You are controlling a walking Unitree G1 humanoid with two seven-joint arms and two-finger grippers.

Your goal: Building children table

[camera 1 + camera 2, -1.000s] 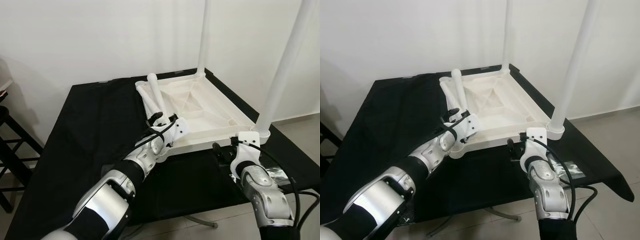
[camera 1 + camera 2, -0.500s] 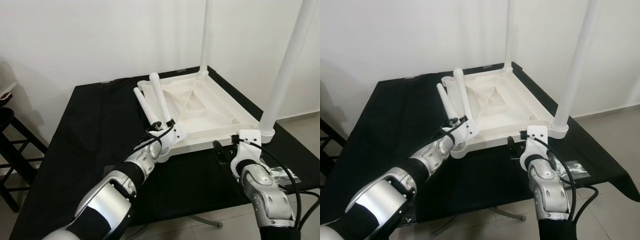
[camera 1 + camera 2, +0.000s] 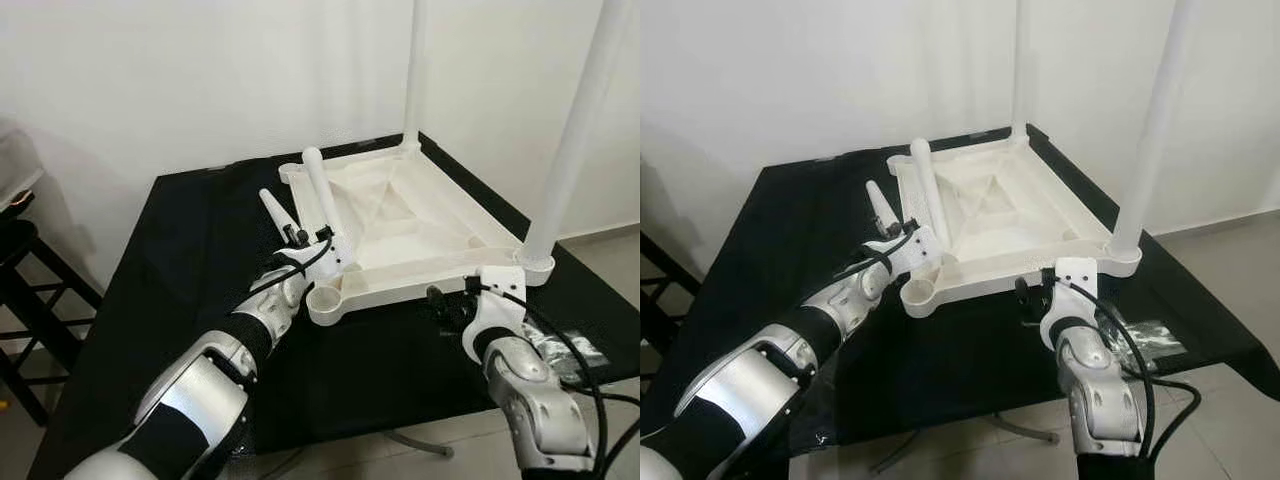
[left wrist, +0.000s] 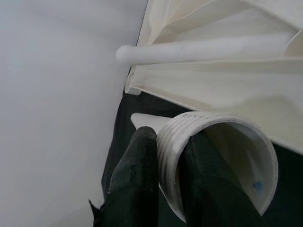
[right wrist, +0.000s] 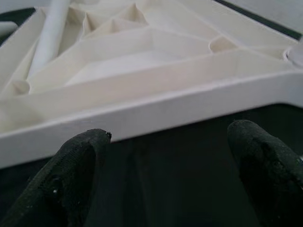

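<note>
Item: white plastic children's tabletop (image 3: 420,215), inverted, lying at centre to upper right of the head views on a table covered with a black cloth (image 3: 180,260). Ribbed underside faces up.

Legs fitted: two white legs stand upright in the right-hand corners, one at the far corner (image 3: 412,70), one at the near right corner (image 3: 575,130), both running out of the top of the frame.

Loose leg, first: a white leg (image 3: 318,195) lies on the tabletop's left side, slanting toward the upper left.

Loose leg, second: a white leg (image 3: 278,215) with a threaded open end, tilted, tip toward the upper left, just left of the tabletop. The left gripper (image 3: 303,238) is clenched on it; in the left wrist view a black finger (image 4: 135,184) presses against the threaded collar (image 4: 189,137).

Empty socket: round corner socket (image 3: 325,300) at the tabletop's near left corner, just below the left gripper.

Right gripper (image 3: 450,300): at lower right of the head views, beside the near edge of the tabletop, near the right corner. Fingers (image 5: 75,165) spread apart over the black cloth, grasping nothing, with the tabletop's edge just beyond them.

Surroundings: white wall (image 3: 200,70) behind; a dark stool (image 3: 30,290) at the left edge.
</note>
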